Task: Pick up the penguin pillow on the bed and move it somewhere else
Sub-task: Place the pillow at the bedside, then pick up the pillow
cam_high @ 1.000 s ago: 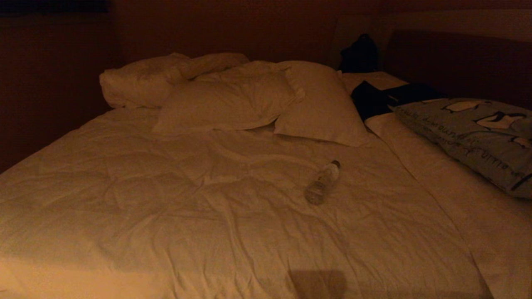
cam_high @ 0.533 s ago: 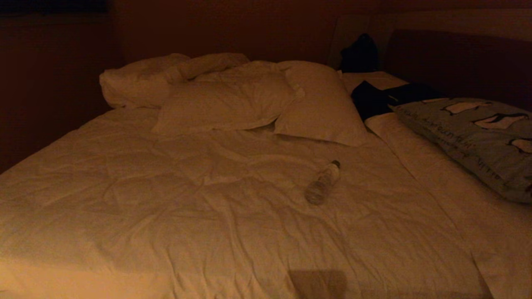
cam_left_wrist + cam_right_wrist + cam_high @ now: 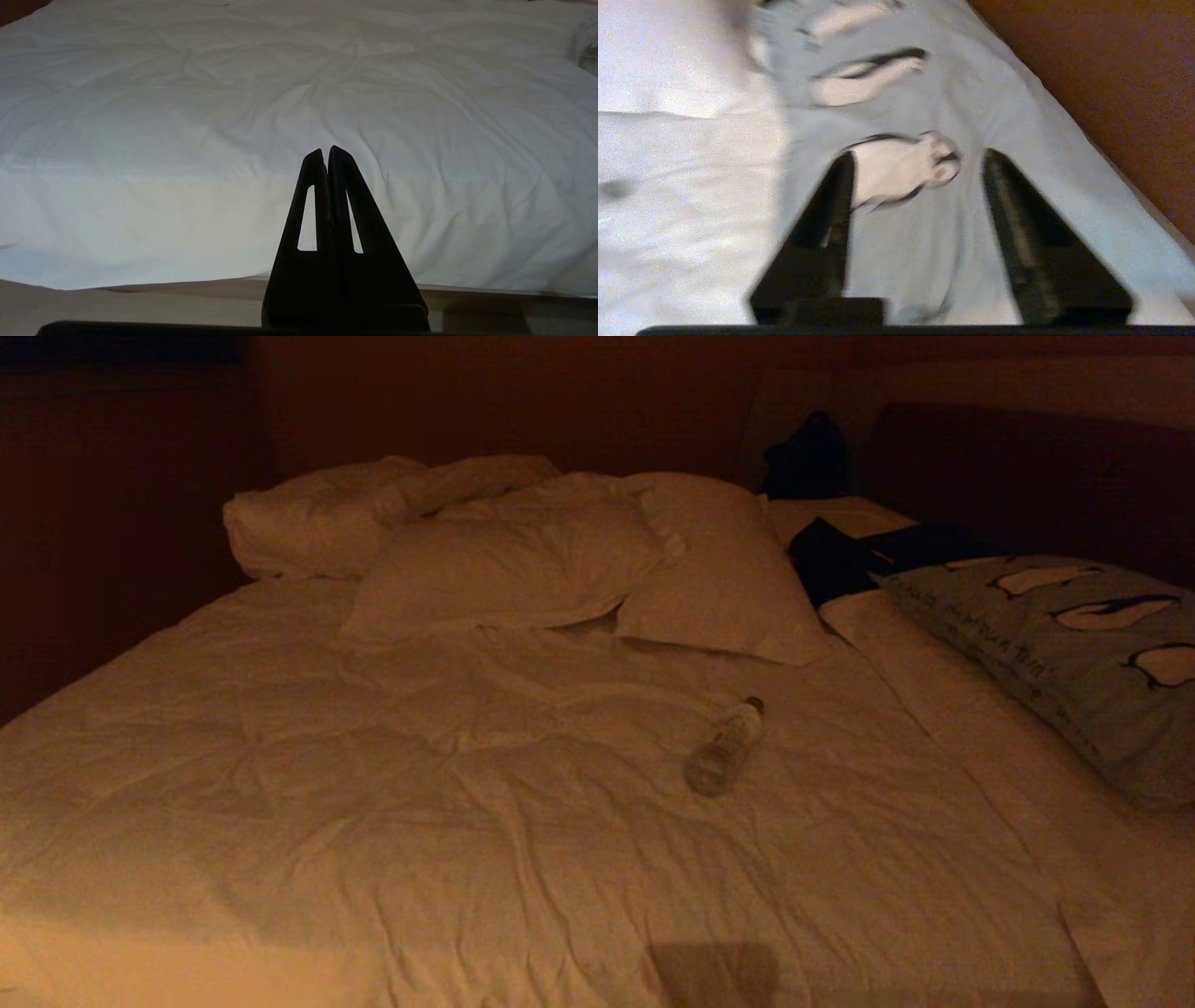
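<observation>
The penguin pillow [image 3: 1074, 653], grey-blue with black-and-white penguins, lies at the right side of the bed [image 3: 373, 784], running off the head view's right edge. In the right wrist view my right gripper [image 3: 919, 154] hovers over the penguin pillow [image 3: 924, 93], open, its two fingers wide apart and the printed fabric showing between them. I cannot tell whether the fingers touch the fabric. My left gripper [image 3: 325, 150] is shut and empty, parked low before the bed's [image 3: 187, 116] near edge. Neither arm shows in the head view.
A clear plastic bottle [image 3: 724, 747] lies on the duvet mid-bed. Rumpled white pillows [image 3: 513, 560] are piled at the head end. Dark clothing [image 3: 840, 560] lies beside the penguin pillow and a dark bag [image 3: 810, 457] stands behind it. A brown wall [image 3: 1111, 70] runs along the pillow's far side.
The penguin pillow's near end has sunk and now lies flatter, a little further left. The bottle and the white pillows have not moved.
</observation>
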Controlling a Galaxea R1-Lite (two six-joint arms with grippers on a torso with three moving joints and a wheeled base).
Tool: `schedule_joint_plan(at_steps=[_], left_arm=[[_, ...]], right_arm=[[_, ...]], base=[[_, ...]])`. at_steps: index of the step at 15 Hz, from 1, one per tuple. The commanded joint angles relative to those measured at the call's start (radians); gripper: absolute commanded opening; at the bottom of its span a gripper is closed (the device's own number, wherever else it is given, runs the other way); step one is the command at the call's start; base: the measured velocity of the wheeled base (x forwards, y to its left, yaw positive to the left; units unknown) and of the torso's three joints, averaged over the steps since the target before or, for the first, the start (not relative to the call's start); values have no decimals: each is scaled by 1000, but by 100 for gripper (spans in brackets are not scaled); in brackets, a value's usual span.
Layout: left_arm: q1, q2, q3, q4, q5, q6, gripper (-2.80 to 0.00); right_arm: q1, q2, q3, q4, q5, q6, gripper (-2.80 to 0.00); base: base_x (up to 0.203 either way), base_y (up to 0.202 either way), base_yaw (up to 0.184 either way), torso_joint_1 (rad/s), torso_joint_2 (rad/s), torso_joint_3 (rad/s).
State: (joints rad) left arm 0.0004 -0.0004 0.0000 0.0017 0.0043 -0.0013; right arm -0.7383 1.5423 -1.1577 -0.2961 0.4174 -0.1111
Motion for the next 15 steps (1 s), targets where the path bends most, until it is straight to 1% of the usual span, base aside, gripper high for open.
schedule_joint_plan(at_steps=[1,3,4,6,7,8,9,10,12,13,14,15], left_arm=[[0,0,0,0,0,0,-280],[1,0,0,0,0,0,-280],[0,0,0,0,0,0,-280],[1,-1,0,0,0,0,-280],[0,0,0,0,0,0,-280],[1,0,0,0,0,0,-280],[1,-1,0,0,0,0,-280],[1,0,0,0,0,0,-280],[1,0,0,0,0,0,-280],[1,0,0,0,0,0,-280],[1,0,0,0,0,0,-280],[0,-1,0,0,0,0,-280]], right_arm=[[0,-193,47,156,38,6,-280],[8,-344,93,273,71,26,-280],[18,-416,106,370,112,49,-280],[42,-525,118,620,209,113,-280],[62,-571,121,727,234,155,-280],[76,-608,123,796,246,214,-280],[82,-645,127,852,248,287,-280],[84,-677,140,902,241,335,-280],[85,-734,184,951,157,358,-280],[85,-770,210,977,141,363,-280],[87,-801,233,1022,142,367,-280],[92,-818,249,1080,191,369,-280]], base=[[0,0,0,0,0,0],[0,0,0,0,0,0],[0,0,0,0,0,0],[0,0,0,0,0,0],[0,0,0,0,0,0],[0,0,0,0,0,0],[0,0,0,0,0,0],[0,0,0,0,0,0],[0,0,0,0,0,0],[0,0,0,0,0,0],[0,0,0,0,0,0],[0,0,0,0,0,0]])
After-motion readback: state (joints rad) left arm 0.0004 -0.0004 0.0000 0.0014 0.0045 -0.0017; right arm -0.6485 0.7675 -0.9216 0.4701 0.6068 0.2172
